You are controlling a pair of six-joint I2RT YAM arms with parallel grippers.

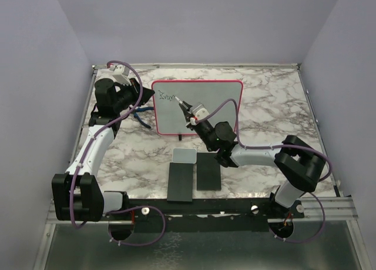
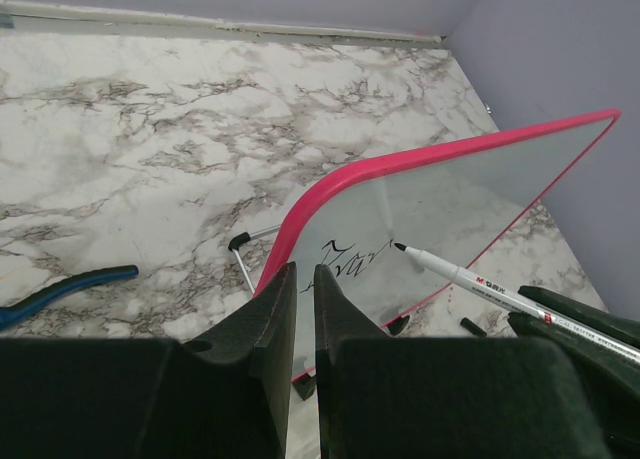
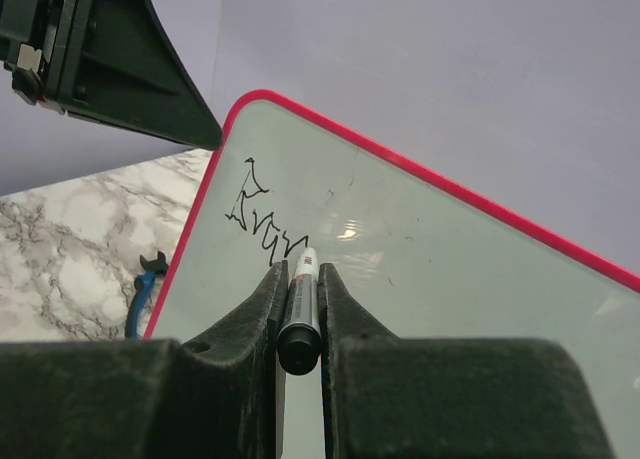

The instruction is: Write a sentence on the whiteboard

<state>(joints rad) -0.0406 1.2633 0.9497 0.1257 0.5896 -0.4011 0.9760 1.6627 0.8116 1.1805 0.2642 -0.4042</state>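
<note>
On the table, the board stands upright, the left gripper shut and empty by its left rim; the right gripper clasps a marker, tip at the sentence, barely begun. Next strokes probably need light, steady rightward travel

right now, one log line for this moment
phase: writing | right gripper: shut on marker, tip at sentence | left gripper: shut, empty, by whiteboard left rim | sentence: few strokes, upper left

We note the whiteboard white, rim red-pink; the sentence black; table grey-veined white marble; marker white, tip black; two slabs black.
</note>
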